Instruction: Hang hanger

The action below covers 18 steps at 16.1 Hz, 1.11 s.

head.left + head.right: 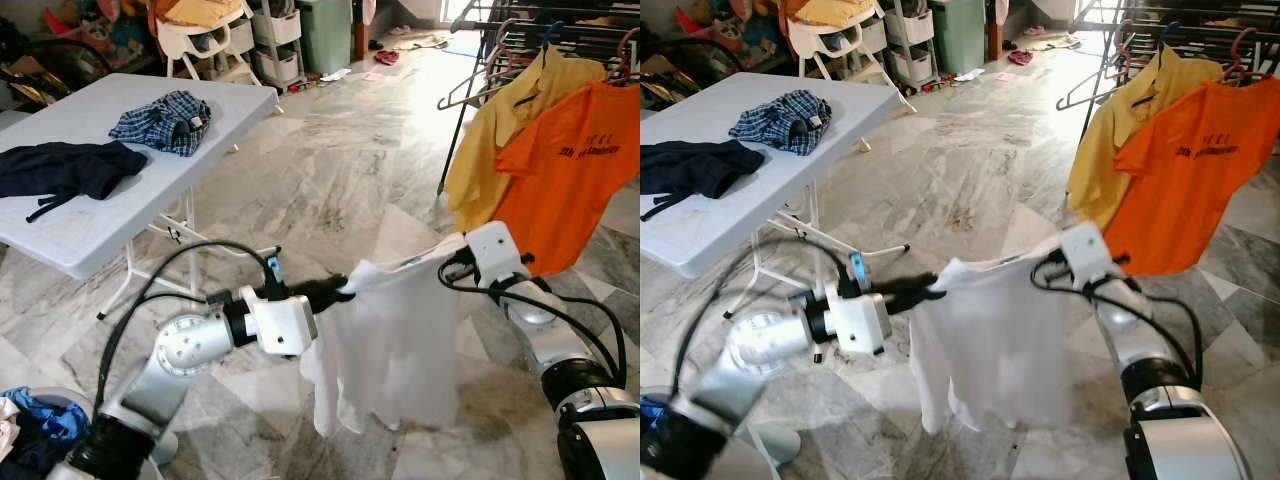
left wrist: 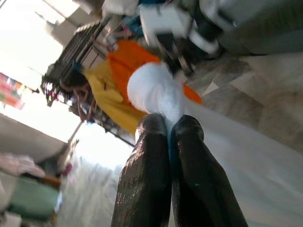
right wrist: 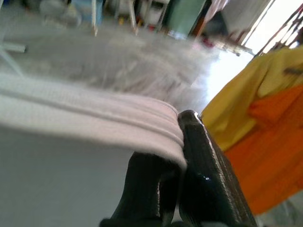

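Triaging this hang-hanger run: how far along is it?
Done: yellow shirt and orange T-shirt already hang on the dark drying rack. In hand: left gripper and right gripper each pinch the white garment, spread between them. Left: getting it onto the rack; dark garment and plaid shirt wait on the white folding table.

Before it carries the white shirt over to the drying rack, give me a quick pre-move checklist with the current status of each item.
1. Left gripper pinching white shirt: ok.
2. Right gripper clamped on the shirt's edge: ok.
3. Shirt hem off the floor: ok, it hangs free.
4. Hanger inside the shirt: cannot tell.
5. Free spot on drying rack beside yellow shirt and orange shirt: ok.
6. Table out of the path: ok, it stands to the left.
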Available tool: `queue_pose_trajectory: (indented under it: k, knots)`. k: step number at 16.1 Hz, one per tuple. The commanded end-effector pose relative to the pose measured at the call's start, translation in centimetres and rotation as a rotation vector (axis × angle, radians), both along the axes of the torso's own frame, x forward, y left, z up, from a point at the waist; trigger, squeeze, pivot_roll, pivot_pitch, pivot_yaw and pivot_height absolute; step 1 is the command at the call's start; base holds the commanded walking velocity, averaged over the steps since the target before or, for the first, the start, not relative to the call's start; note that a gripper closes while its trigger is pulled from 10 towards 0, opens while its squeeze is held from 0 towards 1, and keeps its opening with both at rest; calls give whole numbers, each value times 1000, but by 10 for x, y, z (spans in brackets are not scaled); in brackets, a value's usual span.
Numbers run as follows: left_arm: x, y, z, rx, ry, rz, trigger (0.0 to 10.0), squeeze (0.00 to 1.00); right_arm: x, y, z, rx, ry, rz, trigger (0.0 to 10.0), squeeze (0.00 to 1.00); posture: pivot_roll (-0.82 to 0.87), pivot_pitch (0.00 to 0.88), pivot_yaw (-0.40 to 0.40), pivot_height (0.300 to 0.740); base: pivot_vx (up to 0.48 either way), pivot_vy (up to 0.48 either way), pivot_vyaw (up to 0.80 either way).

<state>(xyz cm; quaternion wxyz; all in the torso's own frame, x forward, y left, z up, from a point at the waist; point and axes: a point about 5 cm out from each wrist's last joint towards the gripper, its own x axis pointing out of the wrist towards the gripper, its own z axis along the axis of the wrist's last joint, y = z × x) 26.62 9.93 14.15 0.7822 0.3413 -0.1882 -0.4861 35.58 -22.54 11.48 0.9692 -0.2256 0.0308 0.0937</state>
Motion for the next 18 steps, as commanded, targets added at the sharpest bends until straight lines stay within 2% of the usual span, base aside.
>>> queue_pose_trajectory:
  k: [1, 5, 6, 7, 8, 9, 10, 13, 16, 18]
  knots:
    - [1, 1, -12, 7, 34, 43, 10000, 0, 4, 7, 15, 47, -77, 12, 0, 0, -4, 49, 70, 740, 0, 0, 0]
    - [1, -12, -41, -38, 159, 115, 10000, 0, 6, 18, 31, 103, -151, 31, 0, 0, -30, 51, 67, 740, 0, 0, 0]
    - [3, -14, -49, -69, 210, 159, 10000, 110, 6, 21, 34, 115, -163, 39, 0, 0, -43, 54, 66, 740, 0, 0, 0]
    - [4, -16, -56, -91, 254, 190, 10000, 945, 6, 24, 37, 127, -171, 44, 0, 0, -47, 54, 66, 740, 0, 0, 0]
    - [4, -18, -64, -126, 338, 216, 10000, 1000, 6, 25, 39, 144, -174, 42, 0, 0, -53, 56, 65, 740, 0, 0, 0]
    - [3, -19, -71, -139, 374, 236, 10000, 1000, 6, 25, 40, 156, -179, 35, 0, 0, -57, 58, 63, 740, 0, 0, 0]
    - [1, -21, -80, -160, 449, 253, 10000, 1000, 6, 26, 42, 175, -184, 23, 0, 0, -64, 63, 60, 740, 0, 0, 0]
    - [-1, -22, -92, -218, 546, 306, 10000, 1000, 6, 28, 47, 206, -190, 9, 0, 0, -75, 66, 59, 740, 0, 0, 0]
    - [-3, -33, -113, -275, 743, 370, 10000, 1000, 10, 38, 61, 260, -207, 6, 0, 0, -100, 65, 52, 740, 0, 0, 0]
    - [-3, -37, -118, -294, 797, 387, 10000, 1000, 11, 43, 67, 274, -212, 15, 0, 0, -118, 63, 50, 740, 0, 0, 0]
